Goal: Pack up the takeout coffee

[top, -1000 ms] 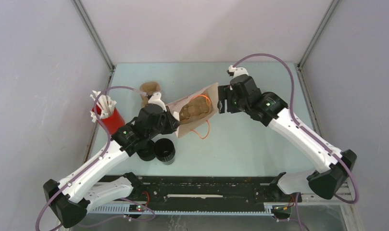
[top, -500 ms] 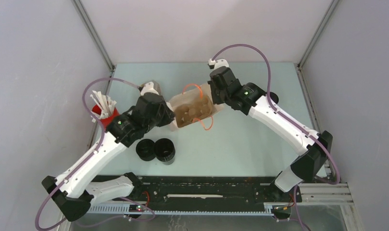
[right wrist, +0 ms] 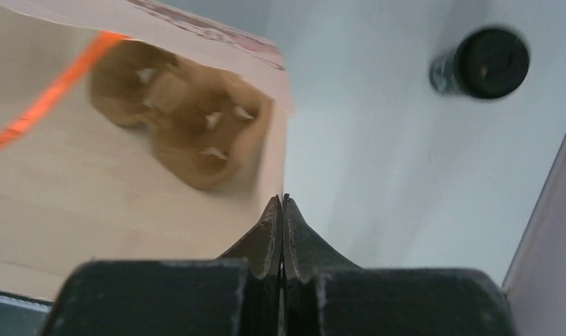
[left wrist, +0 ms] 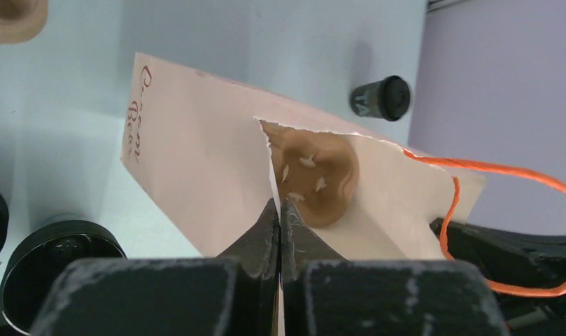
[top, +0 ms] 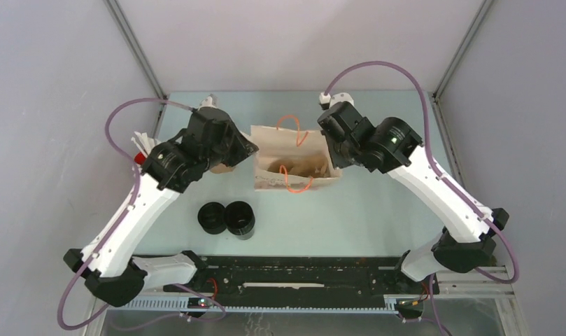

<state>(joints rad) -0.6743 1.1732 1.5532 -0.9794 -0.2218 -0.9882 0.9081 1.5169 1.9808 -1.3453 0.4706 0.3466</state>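
A pale paper bag (top: 269,180) with orange handles (top: 288,124) is held up over mid-table, its mouth spread wide. My left gripper (left wrist: 280,204) is shut on the bag's (left wrist: 196,161) left rim. Pinching the right rim of the bag (right wrist: 126,189) is my right gripper (right wrist: 281,199), also shut. Inside lies the brown pulp carrier (top: 302,166), also showing in the wrist views (left wrist: 316,176) (right wrist: 189,133). Two takeout coffee cups (top: 212,218) (top: 239,218), black with lids, stand side by side in front of the bag, outside it. A third black cup (right wrist: 486,63) (left wrist: 381,98) stands right of the bag.
A red cup with white sticks (top: 143,148) is half hidden behind the left arm at the table's left edge. A brown pulp piece (top: 221,168) lies under the left wrist. Grey walls close in on three sides.
The right gripper has shut on the bag's right rim. Both arms rose, turning the tilted bag square and pulling its mouth open. The two front cups stayed put.
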